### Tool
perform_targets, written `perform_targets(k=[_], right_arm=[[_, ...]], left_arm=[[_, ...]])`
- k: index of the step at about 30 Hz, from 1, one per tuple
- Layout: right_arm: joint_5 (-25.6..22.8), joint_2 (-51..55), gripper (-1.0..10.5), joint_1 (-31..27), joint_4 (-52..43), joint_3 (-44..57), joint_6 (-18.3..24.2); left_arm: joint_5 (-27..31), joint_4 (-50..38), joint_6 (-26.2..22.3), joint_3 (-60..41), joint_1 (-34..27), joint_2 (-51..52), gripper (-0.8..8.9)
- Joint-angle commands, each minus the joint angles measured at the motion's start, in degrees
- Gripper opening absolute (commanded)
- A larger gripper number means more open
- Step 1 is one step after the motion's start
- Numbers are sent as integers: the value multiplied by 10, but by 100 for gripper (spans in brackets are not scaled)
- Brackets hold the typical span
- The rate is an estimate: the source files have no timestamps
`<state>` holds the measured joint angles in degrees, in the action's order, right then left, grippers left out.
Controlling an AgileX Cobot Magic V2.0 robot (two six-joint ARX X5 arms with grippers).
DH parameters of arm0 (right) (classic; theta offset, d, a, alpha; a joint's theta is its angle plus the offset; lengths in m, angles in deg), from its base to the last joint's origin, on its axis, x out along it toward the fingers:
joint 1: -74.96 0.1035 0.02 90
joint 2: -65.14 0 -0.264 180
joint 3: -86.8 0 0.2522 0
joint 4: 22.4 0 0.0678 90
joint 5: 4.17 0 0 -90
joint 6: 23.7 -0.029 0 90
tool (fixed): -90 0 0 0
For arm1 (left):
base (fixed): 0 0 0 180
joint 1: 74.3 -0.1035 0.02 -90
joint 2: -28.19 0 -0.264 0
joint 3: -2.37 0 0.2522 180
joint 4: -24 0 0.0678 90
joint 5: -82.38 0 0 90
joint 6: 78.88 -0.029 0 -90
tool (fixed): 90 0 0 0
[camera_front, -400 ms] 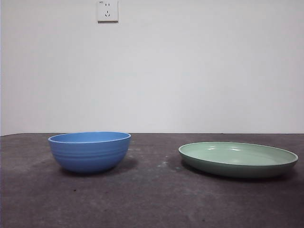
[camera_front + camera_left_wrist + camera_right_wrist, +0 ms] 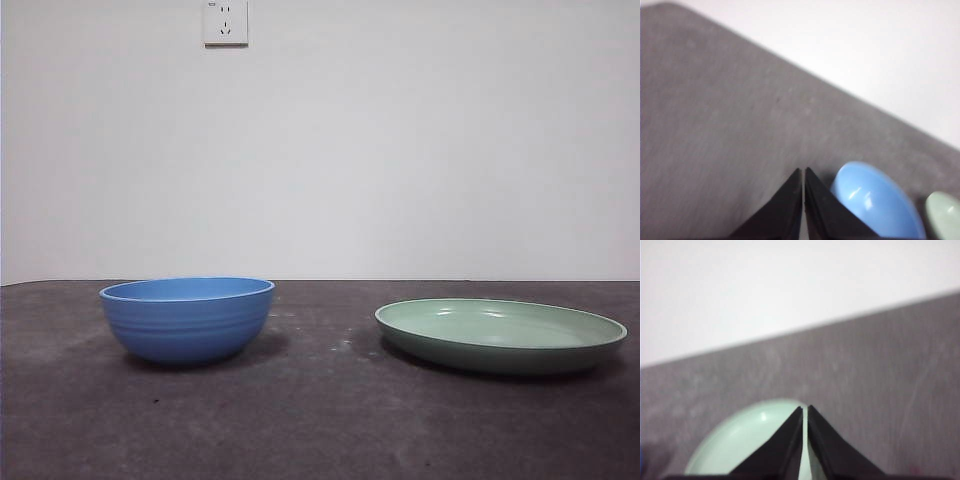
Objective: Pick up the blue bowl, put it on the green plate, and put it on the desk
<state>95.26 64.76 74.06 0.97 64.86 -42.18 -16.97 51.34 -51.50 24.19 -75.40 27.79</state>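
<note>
The blue bowl (image 2: 188,318) stands upright on the desk (image 2: 320,420) at the left of the front view. The green plate (image 2: 500,335) lies flat on the desk at the right, apart from the bowl. Neither arm shows in the front view. My left gripper (image 2: 803,172) is shut and empty, high above the desk, with the blue bowl (image 2: 875,202) below and beside it. My right gripper (image 2: 805,410) is shut and empty, above the green plate (image 2: 747,440).
A white wall stands behind the desk with a power socket (image 2: 226,22) high on it. The desk's far edge runs along the wall in both wrist views.
</note>
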Motion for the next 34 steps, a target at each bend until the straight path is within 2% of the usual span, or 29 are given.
perform_targets(k=[1, 4, 11, 20, 24, 28, 34], right_arm=[[-5, 0, 10, 0, -2, -32, -8], [-5, -15, 10, 0, 12, -71, -7], [8, -96, 10, 0, 87, -179, 22], [123, -253, 10, 0, 253, -328, 102], [158, -315, 10, 2, 331, -382, 143], [178, -365, 10, 14, 405, -423, 182], [177, -402, 10, 48, 476, -441, 217]], left_arm=[[-2, 7, 6, 42, -1, -7, 10], [-3, 33, -1, 85, -1, -25, 10], [-56, 115, -79, 201, -1, -109, 10], [-149, 239, -186, 328, -1, -256, 10], [-193, 293, -223, 368, 5, -315, 10], [-212, 342, -253, 396, 19, -360, 10], [-214, 385, -283, 411, 47, -386, 10]])
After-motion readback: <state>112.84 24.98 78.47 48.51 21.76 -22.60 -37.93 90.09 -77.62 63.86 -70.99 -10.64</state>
